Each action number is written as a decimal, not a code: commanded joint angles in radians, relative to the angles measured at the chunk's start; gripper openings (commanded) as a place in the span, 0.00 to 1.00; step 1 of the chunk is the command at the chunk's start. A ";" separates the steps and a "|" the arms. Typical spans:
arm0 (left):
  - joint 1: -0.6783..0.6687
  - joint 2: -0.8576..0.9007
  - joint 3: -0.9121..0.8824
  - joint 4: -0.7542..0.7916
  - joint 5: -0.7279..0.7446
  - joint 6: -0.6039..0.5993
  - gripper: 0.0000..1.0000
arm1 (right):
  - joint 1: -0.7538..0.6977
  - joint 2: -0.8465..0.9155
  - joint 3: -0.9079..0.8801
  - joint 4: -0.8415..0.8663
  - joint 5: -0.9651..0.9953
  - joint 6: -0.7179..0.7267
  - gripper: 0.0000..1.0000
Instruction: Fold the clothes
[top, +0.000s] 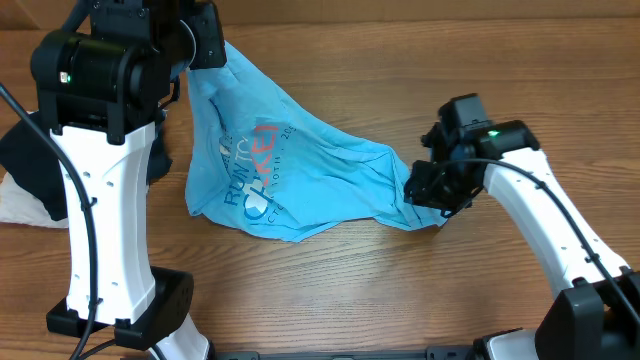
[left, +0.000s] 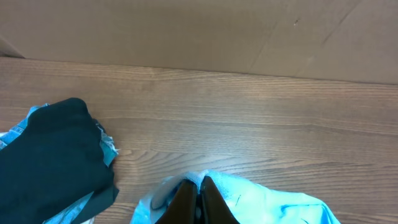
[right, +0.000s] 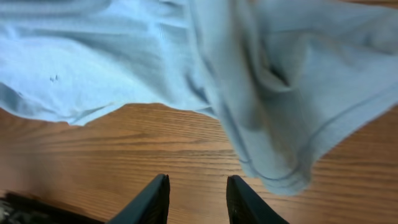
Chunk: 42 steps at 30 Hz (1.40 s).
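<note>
Parted and empty, the right gripper (right: 197, 183) is held low over the wooden table (right: 124, 149), at the right end of the sky-blue T-shirt (top: 300, 170). The left gripper (left: 199, 186) is clamped on the shirt's far left corner, which is held raised. The rest is draped across the table's middle. A black garment (left: 50, 162) is heaped at the left.

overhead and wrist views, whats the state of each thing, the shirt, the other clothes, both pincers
blue T-shirt, unfolded and crumpled, one corner lifted, the rest lying on the table
black garment, bunched in a heap, not held
left pincer, shut on the blue T-shirt
right pincer, open, holding nothing, low over the table at the shirt's edge
</note>
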 joint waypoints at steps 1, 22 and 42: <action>-0.001 -0.022 0.017 0.006 0.006 0.019 0.04 | 0.051 -0.009 -0.044 0.051 0.096 -0.018 0.38; -0.001 -0.022 0.017 0.006 0.006 0.019 0.05 | 0.043 -0.005 -0.224 0.287 0.150 0.014 0.41; -0.001 -0.022 0.017 0.007 0.005 0.019 0.05 | 0.043 -0.005 -0.309 0.359 0.064 -0.006 0.46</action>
